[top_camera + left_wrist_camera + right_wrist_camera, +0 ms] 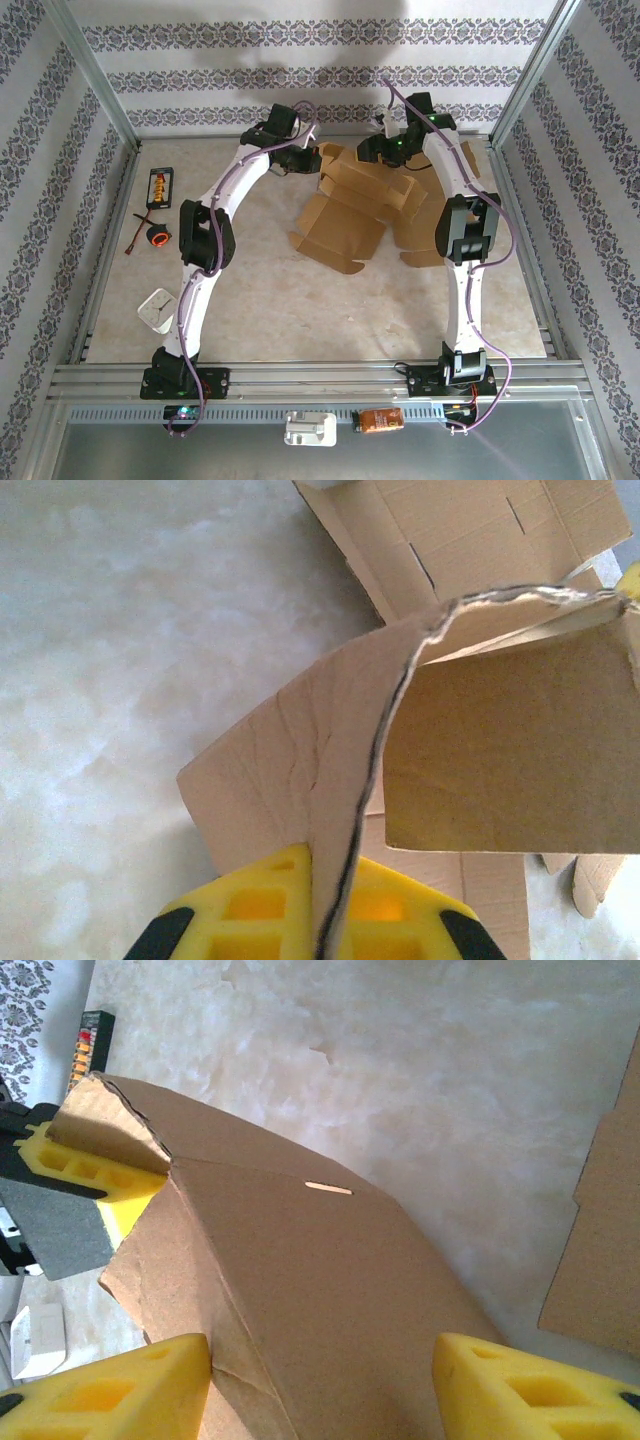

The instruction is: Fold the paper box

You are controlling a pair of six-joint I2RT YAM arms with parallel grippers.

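Observation:
The brown paper box (368,180) stands partly folded at the far middle of the table. My left gripper (303,160) is at its left end. In the left wrist view that gripper (330,925) is shut on the thin edge of a raised box flap (320,770), and a folded wall (500,750) hangs to the right of the flap. My right gripper (378,150) is at the box's far right. Seen from the right wrist, it (322,1380) is open, its yellow fingers (110,1390) straddling a slotted box panel (320,1290).
Flat cardboard blanks (420,245) lie in front of the box (335,235) and by the right arm. A black remote-like device (160,185), a black and orange round part (158,235) and a white block (157,310) lie on the left. Metal rails line the near edge.

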